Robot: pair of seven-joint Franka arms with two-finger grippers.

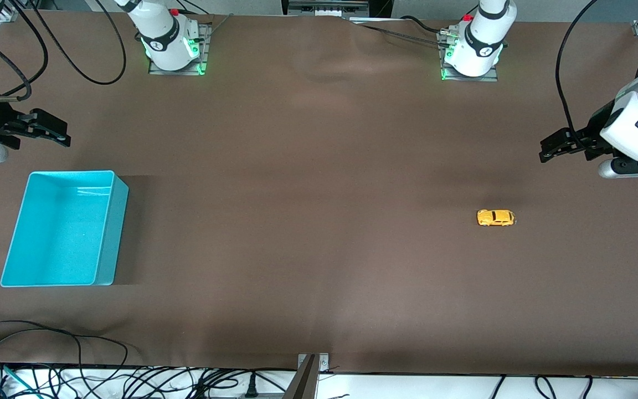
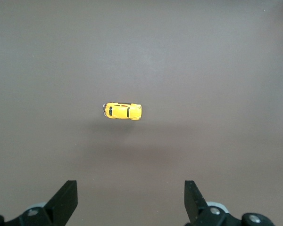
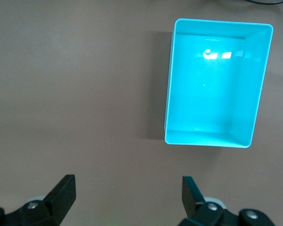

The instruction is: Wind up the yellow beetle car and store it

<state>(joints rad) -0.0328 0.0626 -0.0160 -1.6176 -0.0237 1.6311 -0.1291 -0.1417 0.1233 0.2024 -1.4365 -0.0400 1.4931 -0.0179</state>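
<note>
**Car waits, both claws wide**

From the front, the yellow beetle car (image 1: 496, 218) sits alone on the brown worktop (image 1: 308, 221) toward the left arm's end. The turquoise bin (image 1: 106, 233) sits well apart, toward the right arm's end, ready to take it. The left claw (image 1: 556, 145) and right claw (image 1: 47, 132) hang up high, holding nothing.

The left wrist view looks down on the car (image 2: 122, 111), likely to grab it first.

The right wrist view shows the bin (image 3: 254, 84) with nothing in it
</note>
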